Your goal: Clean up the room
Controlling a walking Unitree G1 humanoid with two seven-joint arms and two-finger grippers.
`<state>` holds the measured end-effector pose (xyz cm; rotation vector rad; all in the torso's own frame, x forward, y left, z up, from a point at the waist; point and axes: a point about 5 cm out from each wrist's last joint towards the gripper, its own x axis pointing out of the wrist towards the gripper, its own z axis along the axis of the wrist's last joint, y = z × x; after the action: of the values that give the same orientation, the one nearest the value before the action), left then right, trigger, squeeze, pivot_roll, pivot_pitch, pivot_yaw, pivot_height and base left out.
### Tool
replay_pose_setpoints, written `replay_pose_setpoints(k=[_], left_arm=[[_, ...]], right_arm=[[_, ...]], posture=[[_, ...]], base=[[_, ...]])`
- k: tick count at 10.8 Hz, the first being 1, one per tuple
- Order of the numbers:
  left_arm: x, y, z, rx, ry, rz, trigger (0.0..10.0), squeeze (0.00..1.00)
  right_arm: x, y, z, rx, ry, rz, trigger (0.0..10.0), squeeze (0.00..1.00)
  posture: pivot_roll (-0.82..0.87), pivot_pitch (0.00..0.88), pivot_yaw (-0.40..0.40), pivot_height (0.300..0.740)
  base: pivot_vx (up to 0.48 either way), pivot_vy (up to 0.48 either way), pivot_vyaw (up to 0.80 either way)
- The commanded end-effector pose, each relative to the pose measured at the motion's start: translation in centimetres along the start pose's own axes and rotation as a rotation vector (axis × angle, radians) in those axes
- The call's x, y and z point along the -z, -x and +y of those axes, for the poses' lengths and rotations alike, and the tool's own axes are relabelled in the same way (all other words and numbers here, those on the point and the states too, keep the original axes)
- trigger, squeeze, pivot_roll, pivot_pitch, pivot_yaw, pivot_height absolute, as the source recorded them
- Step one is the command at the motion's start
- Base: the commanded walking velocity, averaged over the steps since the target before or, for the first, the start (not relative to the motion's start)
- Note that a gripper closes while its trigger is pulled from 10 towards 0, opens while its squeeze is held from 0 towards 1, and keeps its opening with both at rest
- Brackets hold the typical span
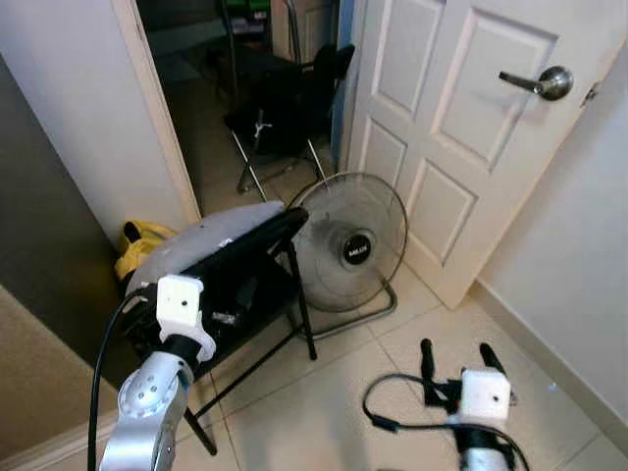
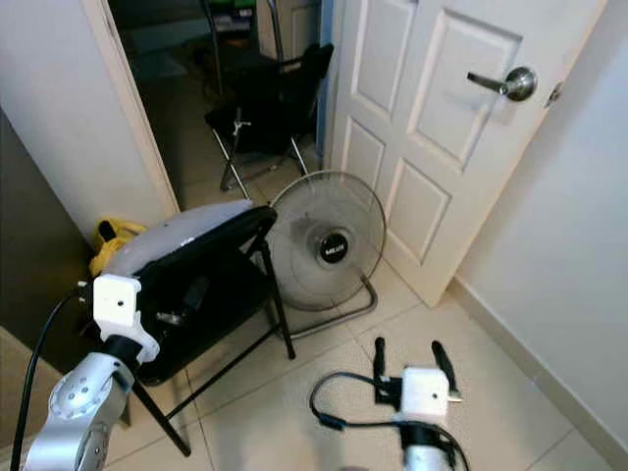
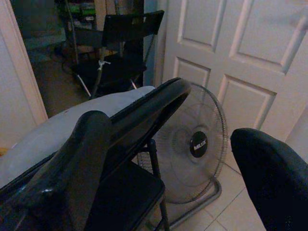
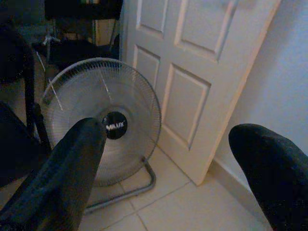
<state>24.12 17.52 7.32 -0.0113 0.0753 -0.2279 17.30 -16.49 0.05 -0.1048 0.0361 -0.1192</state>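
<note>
A black folding chair [image 1: 257, 294] with a light grey back [image 1: 211, 238] stands by the doorway. My left gripper [image 3: 168, 192] is open, and one finger [image 3: 72, 183] lies against the top edge of the chair back. A round floor fan [image 1: 351, 243] sits on the tile just right of the chair. Well above the floor in front of the fan, my right gripper [image 1: 458, 361] is open with nothing between its fingers [image 4: 67, 178].
A white panel door [image 1: 461, 128] with a lever handle [image 1: 542, 82] stands open behind the fan. A second black folding chair [image 1: 285, 103] is in the dim room beyond. Something yellow [image 1: 137, 245] lies by the door frame. A white wall [image 1: 579, 275] runs along the right.
</note>
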Motion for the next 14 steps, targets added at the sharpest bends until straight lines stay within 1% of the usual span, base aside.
replay_pose_setpoints(k=[1,2,3,4,5,6,7,8,9,10,11,12,13,14], left_arm=[[-0.3,-0.4,-0.1,0.017,-0.023,-0.011,10.0,0.00],[-0.2,-0.6,-0.2,0.035,-0.040,0.001,10.0,0.00],[-0.2,-0.7,-0.1,0.033,-0.036,0.007,10.0,0.00],[-0.2,-0.9,-0.1,0.031,-0.039,0.008,10.0,0.00],[-0.5,-1.1,0.2,0.007,-0.037,-0.010,10.0,0.00],[-0.7,-1.1,0.3,0.001,-0.039,-0.018,10.0,0.00],[-0.8,-1.1,0.4,-0.010,-0.049,-0.023,10.0,0.00],[-0.8,-1.3,0.6,-0.033,-0.056,-0.029,10.0,0.00],[-0.8,-1.4,0.7,-0.044,-0.059,-0.025,10.0,0.00],[-0.8,-1.3,0.8,-0.052,-0.063,-0.018,10.0,0.00],[-1.0,-1.3,1.1,-0.066,-0.061,-0.022,10.0,0.00],[-1.0,-1.4,1.2,-0.068,-0.062,-0.023,10.0,0.00],[-1.1,-1.8,1.2,-0.077,-0.058,-0.027,10.0,0.00],[-1.2,-2.0,0.5,-0.058,-0.050,-0.029,10.0,0.00]], right_arm=[[-1.3,-0.9,0.0,0.017,-0.003,-0.074,10.0,0.04],[-1.9,-1.4,0.2,0.024,-0.002,-0.117,10.0,0.04],[-0.9,-1.4,0.1,0.036,-0.001,-0.078,10.0,0.04],[0.2,-1.2,-0.3,0.082,-0.037,-0.019,10.0,0.04],[1.2,-1.3,-1.1,0.169,-0.133,0.048,10.0,0.04],[0.0,-2.2,-4.2,0.195,-0.123,0.006,10.0,0.04],[-8.0,-4.9,-10.0,0.149,-0.043,-0.209,10.0,0.04],[-9.8,-5.8,-9.9,0.145,-0.036,-0.251,10.0,0.04],[-9.8,-6.4,-9.4,0.152,-0.066,-0.223,10.0,0.03],[-8.6,-6.9,-8.8,0.168,-0.187,-0.100,10.0,0.01],[-10.3,-7.0,-8.2,0.119,-0.195,-0.106,10.0,0.00],[-10.7,-7.1,-7.8,0.103,-0.188,-0.110,10.0,0.00],[-10.5,-7.4,-7.1,0.097,-0.204,-0.090,10.0,0.00],[-10.3,-7.5,-6.6,0.069,-0.202,-0.077,10.0,0.00]], posture=[[-0.11,0.000,0.025,0.740],[-0.10,0.000,0.020,0.740],[-0.09,0.000,0.012,0.740],[-0.08,0.000,0.007,0.740],[-0.07,0.000,0.004,0.740],[-0.06,0.000,0.000,0.740],[-0.05,0.000,-0.013,0.740],[-0.03,0.000,-0.026,0.740],[-0.02,0.000,-0.037,0.740],[-0.01,0.000,-0.042,0.740],[-0.01,0.000,-0.050,0.740],[-0.01,0.000,-0.053,0.740],[-0.01,0.000,-0.053,0.740],[-0.01,0.000,-0.052,0.740]], base=[[0.000,0.000,0.00],[0.000,0.000,0.00],[0.000,0.000,0.00],[0.000,0.000,0.00],[0.000,0.000,0.00],[0.000,0.000,0.00],[0.000,0.000,0.00],[0.000,0.000,0.00],[0.000,0.000,0.00],[0.000,0.000,0.00],[0.000,0.000,0.00],[0.000,0.000,0.00],[0.000,0.000,0.00],[0.000,0.000,0.00]])
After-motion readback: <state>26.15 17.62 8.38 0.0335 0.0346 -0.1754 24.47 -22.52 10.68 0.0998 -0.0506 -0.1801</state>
